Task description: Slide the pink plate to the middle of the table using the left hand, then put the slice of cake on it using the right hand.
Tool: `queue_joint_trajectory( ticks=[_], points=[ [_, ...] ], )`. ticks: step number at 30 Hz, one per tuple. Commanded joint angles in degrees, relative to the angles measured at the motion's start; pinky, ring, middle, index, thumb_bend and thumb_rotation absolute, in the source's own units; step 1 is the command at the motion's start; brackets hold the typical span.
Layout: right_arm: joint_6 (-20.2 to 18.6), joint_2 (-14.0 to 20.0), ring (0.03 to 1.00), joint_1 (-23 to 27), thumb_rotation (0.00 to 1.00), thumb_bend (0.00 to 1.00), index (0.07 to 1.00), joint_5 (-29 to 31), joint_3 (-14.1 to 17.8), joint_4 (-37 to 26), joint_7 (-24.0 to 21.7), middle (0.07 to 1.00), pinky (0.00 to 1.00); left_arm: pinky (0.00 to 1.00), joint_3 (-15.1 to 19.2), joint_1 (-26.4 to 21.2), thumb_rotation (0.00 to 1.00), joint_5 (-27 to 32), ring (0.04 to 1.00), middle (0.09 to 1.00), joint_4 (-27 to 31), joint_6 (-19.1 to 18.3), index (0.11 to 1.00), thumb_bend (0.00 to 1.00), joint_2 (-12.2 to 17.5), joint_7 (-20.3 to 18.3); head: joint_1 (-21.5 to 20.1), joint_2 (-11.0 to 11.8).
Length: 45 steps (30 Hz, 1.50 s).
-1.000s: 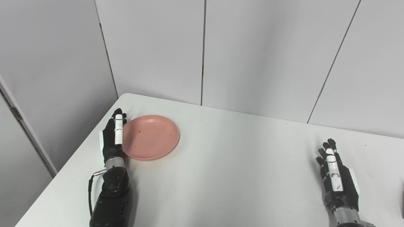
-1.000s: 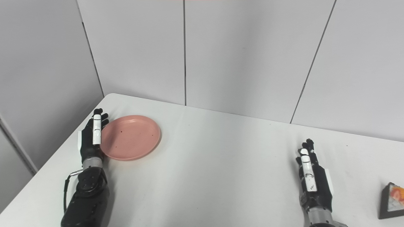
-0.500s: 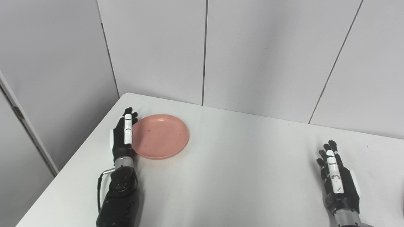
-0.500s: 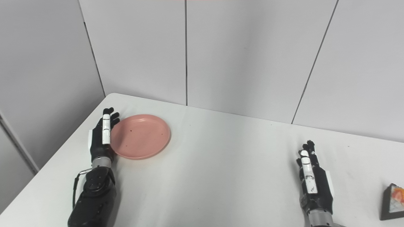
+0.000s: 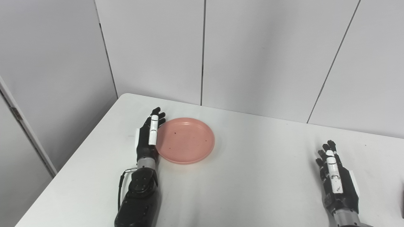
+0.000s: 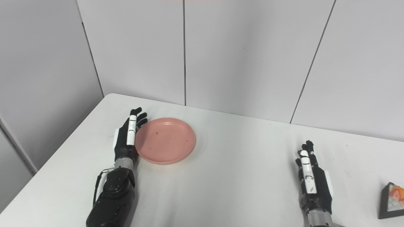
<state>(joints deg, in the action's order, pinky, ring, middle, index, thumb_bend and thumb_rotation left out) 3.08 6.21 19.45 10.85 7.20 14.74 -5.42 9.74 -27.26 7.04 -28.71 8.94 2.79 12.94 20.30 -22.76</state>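
On the white counter [image 5: 252, 176], left of its middle, lies the pink plate [image 5: 186, 140], flat and bare but for a few dark specks on its face. Its right rim reaches close to the counter's centre line, while most of it sits on the left half.

Against the plate's left rim stands the left hand [image 5: 148, 138], set on edge with the palm toward the plate. Its fingers [image 5: 153, 134] are straight, held together and stretched away from the robot; they clasp nothing, and the inner side of the hand touches or all but touches the rim. The black forearm runs back from it to the bottom edge.

At the right side, well apart from the plate, the right hand [image 6: 311, 186] rests on edge near the front of the counter. Its fingers [image 6: 305, 160] are likewise straight and extended, with nothing in them.

Farther right, near the counter's right edge, sits the cake [image 6: 391, 200], a dark wedge with a light, orange-marked face, seen only in part, even in the right eye view. It lies just beyond the right hand, not touching it, and far from the plate.

Behind the counter stand plain grey wall panels [image 5: 265, 53].
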Motion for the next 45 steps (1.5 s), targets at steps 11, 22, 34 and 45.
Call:
queue_joint_trajectory(
  ticks=[11, 22, 34, 45],
  points=[
    [3.92, 0.03, 0.962, 1.58, 0.81, 0.47, 1.0, -1.52, -0.61, 1.42, -0.21, 0.975, 1.0, 0.81, -1.85, -1.65, 0.95, 1.96, 0.825, 0.825, -1.43, 0.15, 0.82, 0.69, -3.92, -4.42, -4.37, -1.62],
    [5.43, -1.03, 0.936, 2.36, 0.75, 0.6, 0.974, -1.48, -0.7, 3.45, 0.24, 0.952, 0.99, 0.89, -4.6, -0.79, 0.96, 2.57, 0.885, 0.873, -1.5, -1.33, 0.86, 0.68, -6.08, -8.95, -9.02, -2.83],
    [7.2, -1.42, 0.917, 2.38, 0.72, 0.64, 0.963, -3.73, -1.71, 3.92, 0.48, 0.941, 0.96, 0.97, -7.05, 0.64, 0.97, 2.84, 0.922, 0.906, 0.98, -7.2, 0.892, 0.67, -8.67, -12.94, -14.69, -4.29],
    [6.42, -2.2, 0.917, 2.45, 0.72, 0.62, 0.965, -4.26, -2.15, 3.36, 0.93, 0.937, 0.96, 0.96, -8.68, 0.38, 1.0, -0.04, 0.91, 0.903, -1.76, -2.5, 0.892, 0.64, -10.27, -12.5, -16.88, -4.99]
  ],
)
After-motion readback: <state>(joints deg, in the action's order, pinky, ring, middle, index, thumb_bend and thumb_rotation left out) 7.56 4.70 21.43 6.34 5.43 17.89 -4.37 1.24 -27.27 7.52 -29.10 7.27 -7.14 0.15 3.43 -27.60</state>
